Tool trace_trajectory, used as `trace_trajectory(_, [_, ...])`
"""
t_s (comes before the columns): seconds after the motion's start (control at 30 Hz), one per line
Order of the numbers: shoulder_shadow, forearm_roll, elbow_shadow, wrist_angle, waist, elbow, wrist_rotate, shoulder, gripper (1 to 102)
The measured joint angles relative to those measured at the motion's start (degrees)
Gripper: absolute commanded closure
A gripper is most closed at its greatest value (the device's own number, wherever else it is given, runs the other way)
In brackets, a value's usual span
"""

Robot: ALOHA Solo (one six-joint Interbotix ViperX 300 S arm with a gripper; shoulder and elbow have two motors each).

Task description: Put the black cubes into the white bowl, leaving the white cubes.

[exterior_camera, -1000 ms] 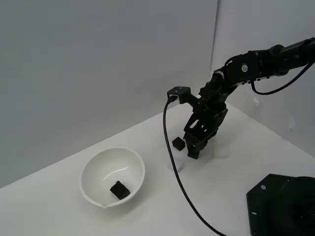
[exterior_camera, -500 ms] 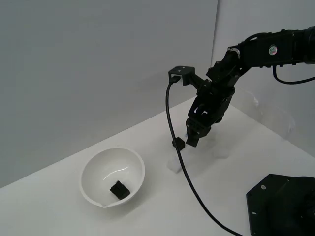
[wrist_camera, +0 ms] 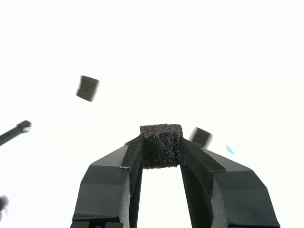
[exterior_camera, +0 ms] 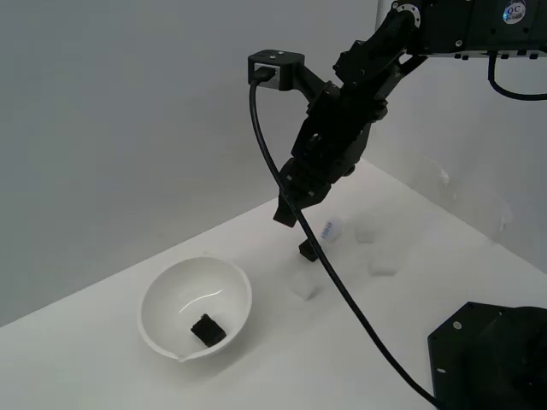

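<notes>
Black cube sits clamped between the tool tips, raised off the worktop. Open air surrounds it. Below, the bowl rim stands well off to one side.

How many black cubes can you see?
3. One black cube lies in the white bowl, another sits on the table, and the third is pinched in the end effector. None seem hidden.
</notes>
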Motion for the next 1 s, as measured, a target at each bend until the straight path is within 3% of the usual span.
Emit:
trace_trajectory(0.2, [-2.6,-4.3,-2.1,-1.1,-4.8,-2.2,0.0,-2.6,85])
trace_trajectory(0.37, [-6.3,-4.9,-4.3,-2.9,-8.7,-4.3,0.0,-6.2,85])
trace_trajectory(0.7, [-12.0,-8.7,-6.9,-4.6,-12.7,-6.8,0.0,-12.0,85])
trace_trajectory(0.73, [-12.3,-9.1,-7.2,-4.6,-13.0,-7.0,0.0,-12.4,81])
trace_trajectory(0.77, [-12.5,-9.5,-7.4,-4.6,-13.2,-7.2,0.0,-12.6,71])
trace_trajectory(0.87, [-12.5,-10.8,-7.8,-4.7,-13.5,-7.5,0.0,-12.6,19])
trace_trajectory(0.9, [-12.5,-11.3,-7.9,-4.7,-13.8,-7.6,-0.1,-12.6,7])
trace_trajectory(1.0, [-12.5,-11.8,-7.9,-6.0,-14.5,-7.6,0.0,-12.6,3])
